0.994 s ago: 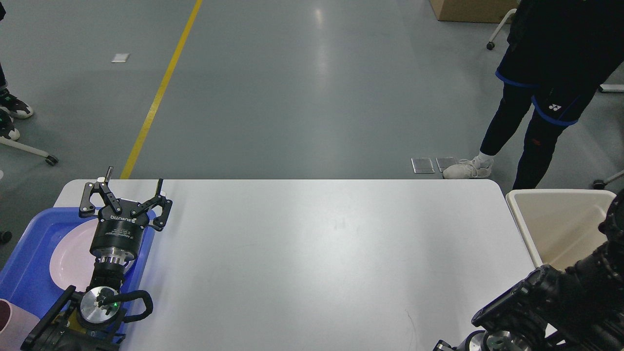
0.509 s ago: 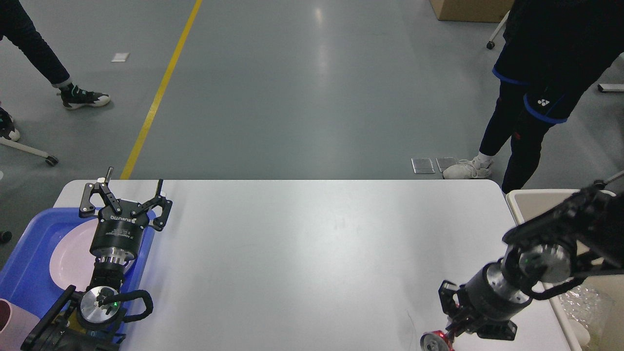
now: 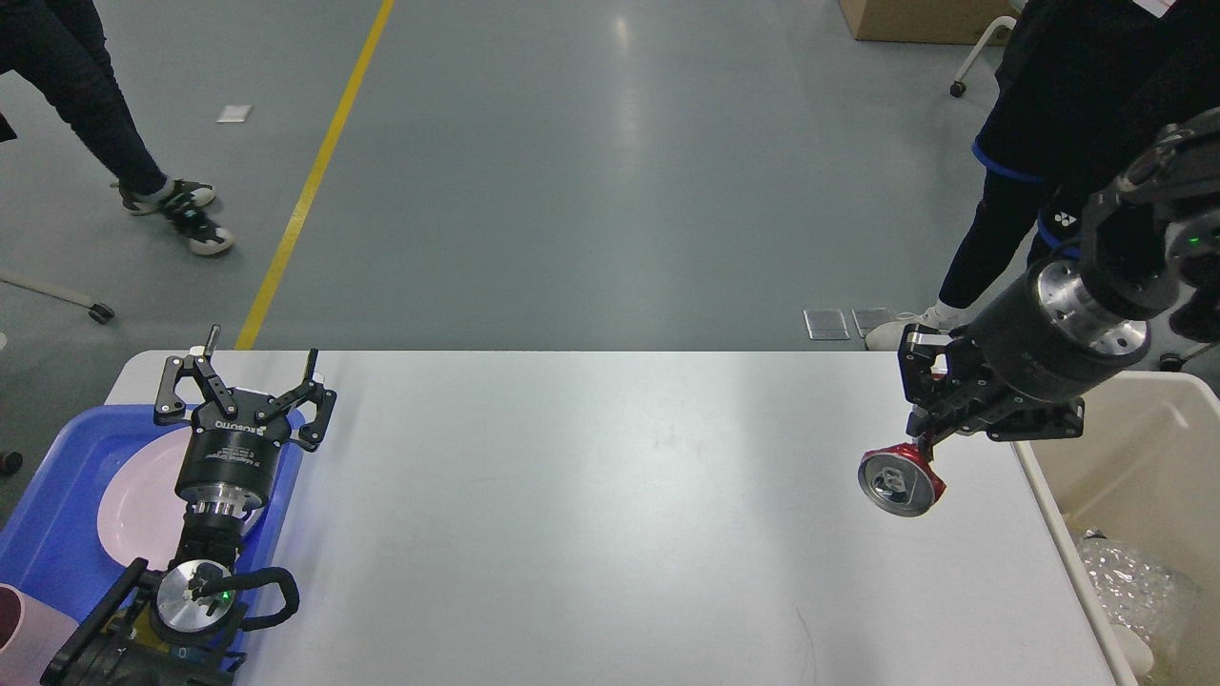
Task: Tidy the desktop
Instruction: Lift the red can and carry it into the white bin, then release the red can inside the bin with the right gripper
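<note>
1. The bench (image 3: 591,514), the desktop to be tidied, was a wide white smooth top with rounded far corners, filling the lower half of the head view. Its surface showed only faint scuffs and a soft glare near the middle.
2. Left tool (image 3: 262,354) stood over the bench's left edge with its two fingers spread well apart, gripping nothing.
3. Beneath the left arm sat a blue tray (image 3: 57,514) overlapping the bench's left side. A pale pink plate (image 3: 138,505) lay in it, partly hidden by the arm. A pink cup (image 3: 24,634) showed at the lower left corner.
4. Right tool (image 3: 923,440) hung above the bench's right end, fingers pointing down and left, clamped on the rim of a red can (image 3: 901,481).
5. The can was clear of the bench surface, tilted so its silver top faced the camera.
6. A beige bin (image 3: 1125,476) stood just beside the bench's right edge. Crumpled clear plastic (image 3: 1139,595) lay inside at its near end.
7. Beyond the bench lay a grey floor with a yellow line (image 3: 315,176). A person in dark clothes (image 3: 1048,114) stood at far right, and another's legs (image 3: 105,114) at far left.
</note>
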Controlling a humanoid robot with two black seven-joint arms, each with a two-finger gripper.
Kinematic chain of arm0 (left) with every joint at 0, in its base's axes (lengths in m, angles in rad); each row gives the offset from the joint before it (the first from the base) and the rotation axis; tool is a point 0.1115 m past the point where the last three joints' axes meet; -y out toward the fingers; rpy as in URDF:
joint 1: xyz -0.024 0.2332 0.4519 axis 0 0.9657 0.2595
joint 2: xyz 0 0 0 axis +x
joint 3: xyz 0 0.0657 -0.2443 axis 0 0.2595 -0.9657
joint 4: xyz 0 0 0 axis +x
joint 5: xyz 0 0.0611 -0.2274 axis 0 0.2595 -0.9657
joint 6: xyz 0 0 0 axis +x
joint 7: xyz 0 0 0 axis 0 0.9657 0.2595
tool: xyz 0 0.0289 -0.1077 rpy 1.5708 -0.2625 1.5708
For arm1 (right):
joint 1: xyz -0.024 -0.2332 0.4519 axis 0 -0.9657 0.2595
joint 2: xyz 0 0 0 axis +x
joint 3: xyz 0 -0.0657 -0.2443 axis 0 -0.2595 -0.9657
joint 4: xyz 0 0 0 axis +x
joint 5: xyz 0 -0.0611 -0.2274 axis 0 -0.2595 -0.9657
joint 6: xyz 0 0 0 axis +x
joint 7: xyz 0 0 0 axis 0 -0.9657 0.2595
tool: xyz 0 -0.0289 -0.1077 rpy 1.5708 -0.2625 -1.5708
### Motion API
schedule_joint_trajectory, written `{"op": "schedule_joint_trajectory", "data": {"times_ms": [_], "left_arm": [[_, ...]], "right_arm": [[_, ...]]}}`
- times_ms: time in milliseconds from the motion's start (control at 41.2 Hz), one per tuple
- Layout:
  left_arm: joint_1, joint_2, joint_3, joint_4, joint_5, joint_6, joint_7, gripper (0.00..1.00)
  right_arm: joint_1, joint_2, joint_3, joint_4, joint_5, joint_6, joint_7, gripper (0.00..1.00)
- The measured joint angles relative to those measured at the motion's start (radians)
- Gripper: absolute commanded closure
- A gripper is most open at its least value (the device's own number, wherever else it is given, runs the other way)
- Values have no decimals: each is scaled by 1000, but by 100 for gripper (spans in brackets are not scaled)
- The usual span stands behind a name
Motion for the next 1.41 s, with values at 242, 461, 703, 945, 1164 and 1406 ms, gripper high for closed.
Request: {"op": "schedule_joint_trajectory", "data": {"times_ms": [242, 461, 703, 945, 1164, 1406], "left_arm": [[0, 0, 0, 0, 0, 0, 0, 4], [0, 0, 1, 0, 0, 0, 0, 4], [0, 0, 2, 0, 0, 0, 0, 4], [0, 0, 2, 0, 0, 0, 0, 4], [0, 0, 1, 0, 0, 0, 0, 4], [0, 0, 1, 0, 0, 0, 0, 4]], "right_arm": [[-4, -4, -64, -19, 0, -10, 4, 100], [-110, -119, -200, -195, -14, -12, 4, 100], [-397, -319, -171, -539, -82, -12, 4, 100], [-908, -359, 66, -990, -95, -31, 8, 100], [-1337, -261, 221, -1323, -98, -196, 28, 100], [-1724, -40, 228, -1575, -107, -558, 24, 100]]}}
